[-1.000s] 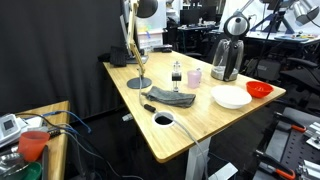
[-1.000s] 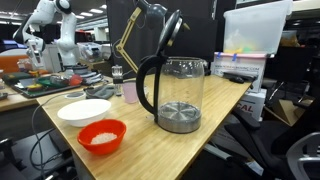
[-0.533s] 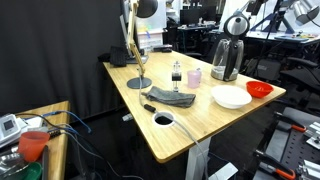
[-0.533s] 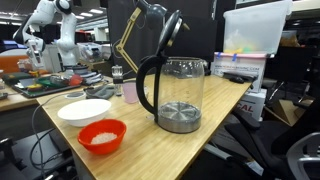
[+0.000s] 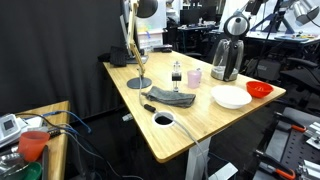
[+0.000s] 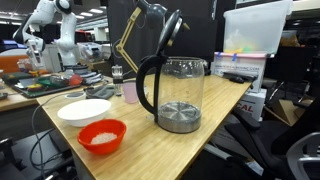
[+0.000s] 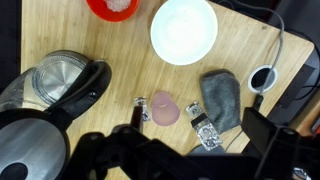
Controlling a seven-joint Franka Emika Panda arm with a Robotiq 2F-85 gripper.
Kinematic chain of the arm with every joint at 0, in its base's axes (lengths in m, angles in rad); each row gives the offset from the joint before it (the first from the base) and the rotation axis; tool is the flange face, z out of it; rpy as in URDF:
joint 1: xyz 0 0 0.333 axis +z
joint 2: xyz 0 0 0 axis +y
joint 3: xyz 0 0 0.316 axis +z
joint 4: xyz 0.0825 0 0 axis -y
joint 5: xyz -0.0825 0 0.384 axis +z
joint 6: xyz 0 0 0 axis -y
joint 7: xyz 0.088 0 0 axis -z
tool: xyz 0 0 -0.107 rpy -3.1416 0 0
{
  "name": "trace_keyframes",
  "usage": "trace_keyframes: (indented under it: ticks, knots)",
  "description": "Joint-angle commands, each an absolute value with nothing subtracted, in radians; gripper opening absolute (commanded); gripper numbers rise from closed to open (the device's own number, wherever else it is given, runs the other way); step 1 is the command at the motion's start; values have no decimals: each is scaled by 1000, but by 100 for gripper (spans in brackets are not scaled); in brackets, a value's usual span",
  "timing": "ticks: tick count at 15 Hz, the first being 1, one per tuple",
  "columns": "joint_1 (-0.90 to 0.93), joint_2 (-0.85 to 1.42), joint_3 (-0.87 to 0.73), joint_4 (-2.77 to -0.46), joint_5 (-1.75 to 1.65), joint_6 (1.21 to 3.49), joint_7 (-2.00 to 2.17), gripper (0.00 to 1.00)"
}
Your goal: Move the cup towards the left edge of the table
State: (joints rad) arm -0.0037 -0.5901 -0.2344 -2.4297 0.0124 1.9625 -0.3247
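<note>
The pale pink cup (image 5: 194, 76) stands upright near the middle of the light wood table (image 5: 190, 135), between a small bottle (image 5: 176, 73) and the steel kettle (image 5: 226, 58). It also shows in an exterior view (image 6: 130, 92) behind the kettle's handle. In the wrist view the cup (image 7: 164, 107) is seen from straight above. My gripper (image 7: 197, 140) hangs high over the table, its dark fingers spread wide and empty, with the cup just ahead of the left finger. I cannot make out the gripper in the exterior views.
A white bowl (image 7: 184, 30) and a red bowl (image 7: 113, 7) lie near the cup. A grey cloth (image 7: 220, 100), a cable grommet (image 7: 262, 78) and a desk lamp (image 5: 138, 83) are also on the table. A red cup (image 5: 33, 145) sits on a smaller side table.
</note>
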Motion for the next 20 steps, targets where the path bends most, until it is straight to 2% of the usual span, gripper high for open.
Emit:
trace_keyframes:
  ticks: [1, 9, 10, 20]
  knots:
    - [-11, -531, -184, -2433, 21, 2042, -281, 100]
    - [-21, -254, -62, -2430, -31, 2318, -64, 100]
    - [-4, -297, -74, -2450, -7, 2287, -119, 100]
    - [-22, -226, -64, -2429, -27, 2347, -37, 100]
